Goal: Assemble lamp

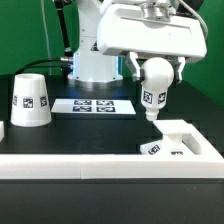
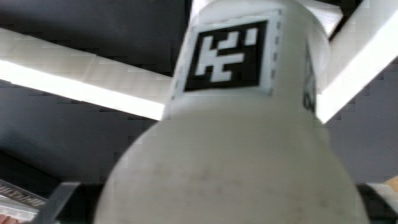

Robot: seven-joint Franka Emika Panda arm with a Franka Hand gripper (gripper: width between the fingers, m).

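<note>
My gripper (image 1: 157,70) is shut on the bulb (image 1: 154,90), gripping its ball head, with the tagged stem hanging down above the table. The stem's tip hangs a little above and behind the flat square base (image 1: 162,150), which lies low at the exterior view's right, in the corner of a white rail. The cone shade (image 1: 30,100) stands upright at the exterior view's left, apart from both. In the wrist view the bulb (image 2: 222,120) fills the frame between the fingers (image 2: 64,200), and its tag faces the camera.
The marker board (image 1: 93,105) lies flat behind the middle of the table. A white rail (image 1: 70,166) runs along the front edge and turns up the right side. The robot's white base (image 1: 95,60) stands at the back.
</note>
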